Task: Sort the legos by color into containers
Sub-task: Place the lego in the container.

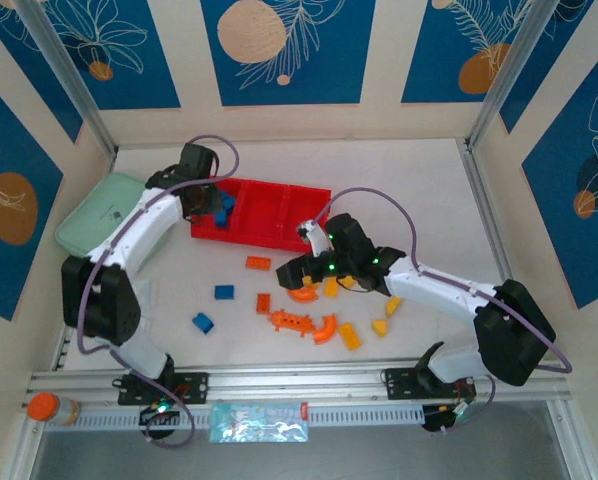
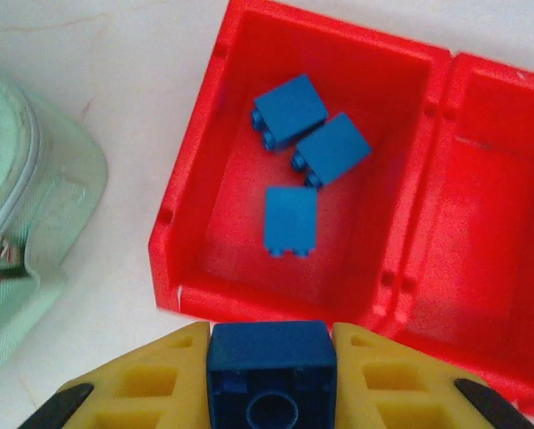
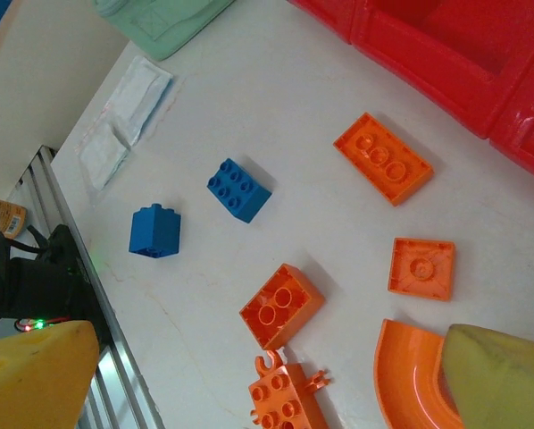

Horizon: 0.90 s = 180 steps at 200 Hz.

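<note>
My left gripper (image 2: 270, 357) is shut on a dark blue brick (image 2: 270, 371), held just above the near wall of the red tray (image 2: 196, 179). The tray's left compartment holds three blue bricks (image 2: 290, 220). In the top view that gripper (image 1: 219, 205) sits at the tray's (image 1: 269, 240) left end. My right gripper (image 3: 267, 344) is open above loose orange bricks: an upturned block (image 3: 281, 306), a clipped piece (image 3: 285, 398) and a curved one (image 3: 410, 375). Two blue bricks (image 3: 239, 189) (image 3: 154, 231) lie farther off. Yellow bricks (image 1: 350, 336) lie near the right arm.
A pale mint-green case (image 1: 99, 215) lies left of the tray, close to the left arm. A white packet (image 3: 124, 121) lies on the table near it. An orange-capped bottle (image 1: 49, 408) and a printed packet (image 1: 259, 420) sit on the front rail.
</note>
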Tool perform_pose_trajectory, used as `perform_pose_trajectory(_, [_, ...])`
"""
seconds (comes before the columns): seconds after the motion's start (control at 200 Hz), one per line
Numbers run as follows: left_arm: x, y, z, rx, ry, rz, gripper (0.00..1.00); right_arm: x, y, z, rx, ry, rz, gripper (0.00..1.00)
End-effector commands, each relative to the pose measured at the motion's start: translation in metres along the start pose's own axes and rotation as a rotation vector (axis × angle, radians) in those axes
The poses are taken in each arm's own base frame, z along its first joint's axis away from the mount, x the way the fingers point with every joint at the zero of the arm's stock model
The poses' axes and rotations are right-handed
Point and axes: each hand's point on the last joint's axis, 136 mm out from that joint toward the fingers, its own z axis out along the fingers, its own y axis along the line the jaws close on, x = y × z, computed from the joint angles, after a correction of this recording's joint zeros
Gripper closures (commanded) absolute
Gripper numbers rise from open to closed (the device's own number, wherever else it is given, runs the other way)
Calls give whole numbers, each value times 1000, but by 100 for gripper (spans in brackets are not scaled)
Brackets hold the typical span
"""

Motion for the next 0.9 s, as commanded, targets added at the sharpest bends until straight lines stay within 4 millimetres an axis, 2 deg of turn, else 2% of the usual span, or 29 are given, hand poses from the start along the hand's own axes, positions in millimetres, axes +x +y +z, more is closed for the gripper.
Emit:
perform_pose_trajectory(0.0, [-12, 12, 19, -61, 28, 29, 70, -9, 3, -3, -4, -7, 7, 1])
perform_pose_trajectory(0.25, [-17, 9, 63, -100, 84, 59, 68, -11, -6, 0, -9, -4, 26, 1])
perform_pose_trajectory(0.44, [-14, 13, 81, -140, 91, 82, 63, -15, -11, 4, -16, -5, 35, 1])
perform_pose_trajectory(0.735, [-5, 17, 96, -173, 121, 108, 55, -16, -16, 6, -30, -3, 55, 1])
perform_pose_trajectory(0.895, [-10, 10, 87, -135, 112, 103, 54, -20, -16, 3, -32, -10, 54, 1])
